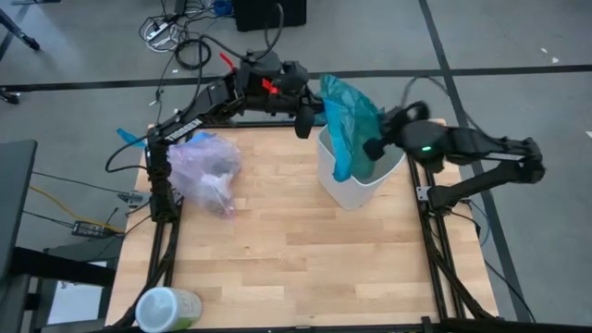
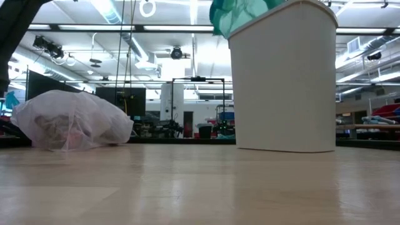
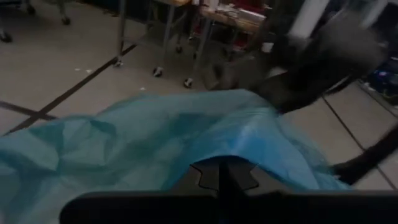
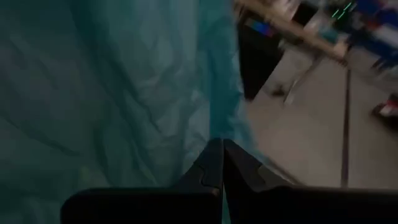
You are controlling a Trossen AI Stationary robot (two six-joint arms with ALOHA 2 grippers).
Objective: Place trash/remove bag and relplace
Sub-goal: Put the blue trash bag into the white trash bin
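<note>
Landmark: white bin (image 1: 356, 180), upright on the table (image 1: 296, 259) toward the right arm's side.

Old bag (image 1: 205, 168): pale pink-lavender liner lying bunched on its side on the table, well apart from the bin on the left arm's side. Scraps of trash (image 1: 220, 190) show dimly through the plastic. In the low view it rests flat and slack, touched by neither gripper. Judged: removal step done, the full liner parked out of the way so the bin mouth is clear.

Teal-green bag (image 1: 350, 120): the replacement, standing up out of the bin, its lower part inside the rim, its upper part raised above the bin's far edge.

Left gripper (image 1: 303, 122): just beside the bin's far-left corner, at the teal bag's edge. Its wrist view shows the fingers closed together with teal film lying over and just ahead of them; pinching the bag's edge, as far as I can judge.

Right gripper (image 1: 375, 146): over the bin on its right side. Wrist view shows the fingertips meeting with a fold of teal plastic running into the seam; closed on the bag.

Reasoning: two holds on opposite sides keep the mouth lifted and spread, so it can be stretched over the rim.

Next, judged: draw the edges apart and down over the rim. Risk: thin film slipping or tearing; the light bin may shift.
</note>
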